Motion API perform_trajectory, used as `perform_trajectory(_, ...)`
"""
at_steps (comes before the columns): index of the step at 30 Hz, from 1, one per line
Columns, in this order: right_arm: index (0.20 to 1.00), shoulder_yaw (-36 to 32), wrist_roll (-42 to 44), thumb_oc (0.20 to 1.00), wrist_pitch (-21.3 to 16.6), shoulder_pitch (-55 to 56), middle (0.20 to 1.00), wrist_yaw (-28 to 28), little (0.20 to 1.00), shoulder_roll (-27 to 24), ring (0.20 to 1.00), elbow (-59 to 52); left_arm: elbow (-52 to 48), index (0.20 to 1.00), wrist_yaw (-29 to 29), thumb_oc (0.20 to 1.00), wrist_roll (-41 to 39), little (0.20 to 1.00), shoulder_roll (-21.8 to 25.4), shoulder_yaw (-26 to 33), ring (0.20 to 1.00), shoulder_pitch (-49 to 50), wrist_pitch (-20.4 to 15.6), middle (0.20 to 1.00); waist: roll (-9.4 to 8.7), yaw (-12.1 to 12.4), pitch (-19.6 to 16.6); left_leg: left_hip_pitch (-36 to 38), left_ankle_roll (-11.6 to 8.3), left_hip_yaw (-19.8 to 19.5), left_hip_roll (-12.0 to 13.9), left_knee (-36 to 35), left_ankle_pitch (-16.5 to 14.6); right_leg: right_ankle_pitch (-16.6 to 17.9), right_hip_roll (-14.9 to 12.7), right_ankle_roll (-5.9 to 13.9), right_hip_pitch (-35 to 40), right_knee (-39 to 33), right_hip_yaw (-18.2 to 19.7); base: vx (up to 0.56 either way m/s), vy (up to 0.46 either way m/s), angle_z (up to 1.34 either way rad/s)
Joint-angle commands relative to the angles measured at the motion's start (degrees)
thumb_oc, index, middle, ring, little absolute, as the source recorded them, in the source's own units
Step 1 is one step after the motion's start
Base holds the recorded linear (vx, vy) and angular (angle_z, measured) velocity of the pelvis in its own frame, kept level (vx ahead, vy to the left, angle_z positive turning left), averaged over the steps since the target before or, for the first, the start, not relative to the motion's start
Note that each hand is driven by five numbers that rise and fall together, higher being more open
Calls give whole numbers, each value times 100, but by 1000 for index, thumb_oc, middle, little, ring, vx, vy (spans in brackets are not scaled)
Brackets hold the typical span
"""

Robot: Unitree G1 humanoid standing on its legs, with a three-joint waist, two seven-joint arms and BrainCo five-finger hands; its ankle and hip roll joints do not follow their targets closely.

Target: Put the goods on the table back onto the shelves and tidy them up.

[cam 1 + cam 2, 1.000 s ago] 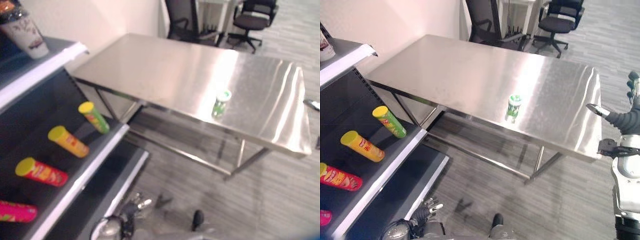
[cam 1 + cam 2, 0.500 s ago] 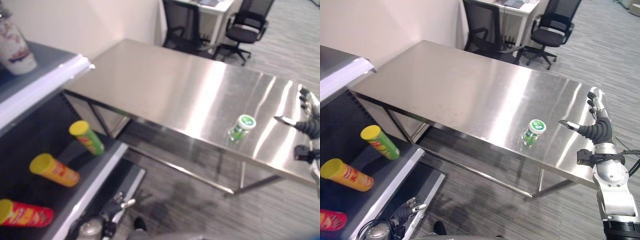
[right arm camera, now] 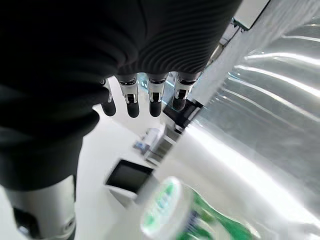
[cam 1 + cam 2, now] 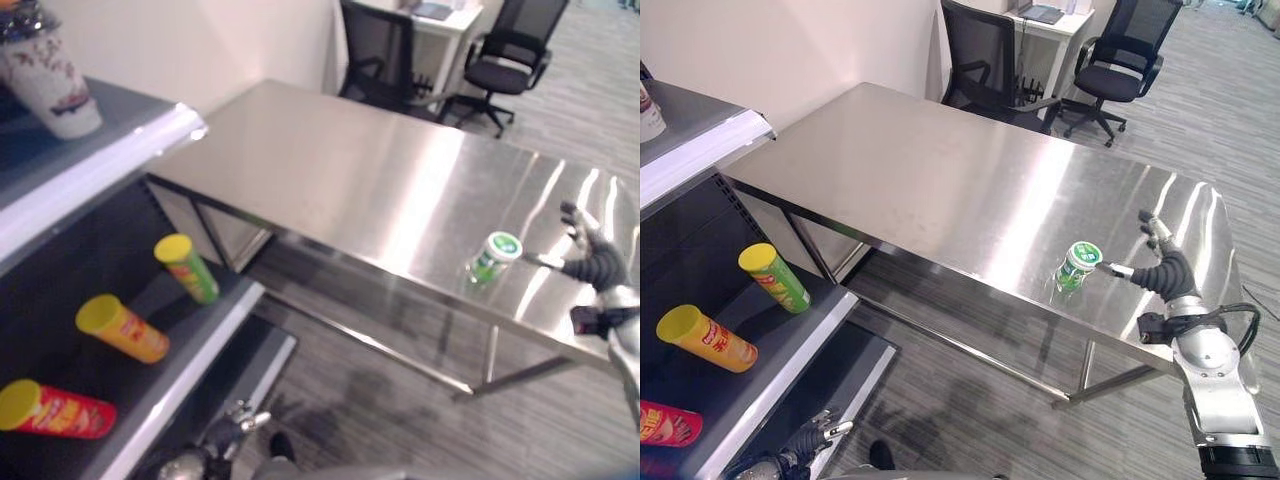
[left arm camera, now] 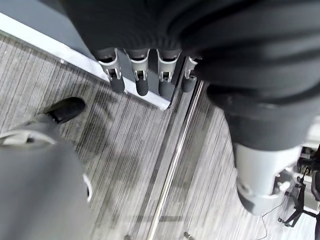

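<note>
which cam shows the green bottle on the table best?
Right eye view: the whole bottle stands upright near the table front edge, right hand open beside it. Left eye view shows the same, softer. Right wrist view shows it close and cropped.

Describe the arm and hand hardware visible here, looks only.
Right hand: dark ribbed cover over the back and wrist, silver fingers with dark tips, thumb set apart. The forearm behind it is a smooth silver-grey shell with a black clamp at the wrist. Left hand looks the same: dark ribbed cover, silver dark-tipped fingers.

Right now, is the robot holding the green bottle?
No, the green bottle stands alone on the table; the open right hand is beside it, apart.
</note>
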Motion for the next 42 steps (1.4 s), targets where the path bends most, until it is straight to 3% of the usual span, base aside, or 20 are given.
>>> perform_trajectory(1,1000,-244,-275,1000,-130,-253,1000,-23,1000,-283,1000,-11,146,1000,27,1000,201,1000,64,82,1000,-453,-72,1000,108,268,24,574,-482,137,463,13,-130,700,-194,126,-304,40,-359,0,0,0)
perform_trajectory(8,1000,-255,-639,1000,-21,-302,1000,-79,1000,-467,1000,271,109,1000,-3,1000,209,1000,180,36,1000,-407,-64,1000,131,337,65,463,-510,23,505,13,-62,657,-138,102,-307,28,-457,14,-20,6)
perform_trajectory(34,1000,157,-647,1000,117,-752,1000,71,1000,-489,1000,580,23,1000,3,1000,262,1000,310,-133,1000,-301,-67,1000,169,576,215,307,-530,-155,532,13,-26,639,-112,86,-272,5,-719,4,-5,4)
perform_trajectory(35,821,201,-675,821,143,-780,821,111,821,-511,821,590,20,1000,-11,1000,260,1000,309,-148,1000,-312,-66,1000,170,580,219,306,-532,-151,528,13,-26,643,-115,88,-275,4,-724,0,3,3)
perform_trajectory(36,586,202,-675,586,143,-781,586,111,586,-511,586,590,20,1000,-11,1000,260,1000,309,-148,1000,-312,-66,1000,170,579,219,306,-532,-151,528,13,-26,643,-115,88,-275,4,-724,0,4,4)
perform_trajectory(37,457,243,-677,457,160,-802,457,141,457,-516,457,595,29,1000,-8,1000,261,1000,327,-151,1000,-325,-68,1000,166,580,225,302,-533,-154,524,13,-25,651,-119,89,-280,5,-730,0,0,0)
perform_trajectory(38,416,244,-677,416,160,-803,416,141,416,-516,416,596,30,1000,-8,1000,261,1000,327,-150,1000,-325,-69,1000,166,580,226,301,-533,-154,524,13,-25,651,-119,89,-280,5,-731,0,0,0)
perform_trajectory(39,200,281,-686,200,165,-851,200,141,200,-537,200,599,45,1000,-2,1000,249,1000,340,-146,1000,-337,-70,1000,164,579,228,298,-533,-150,524,13,-30,656,-123,91,-285,5,-729,0,0,0)
perform_trajectory(42,200,294,-669,200,184,-874,200,165,200,-535,200,581,32,1000,-13,1000,251,1000,359,-147,1000,-342,-67,1000,164,584,240,299,-529,-158,524,13,-37,657,-121,93,-280,5,-745,0,0,0)
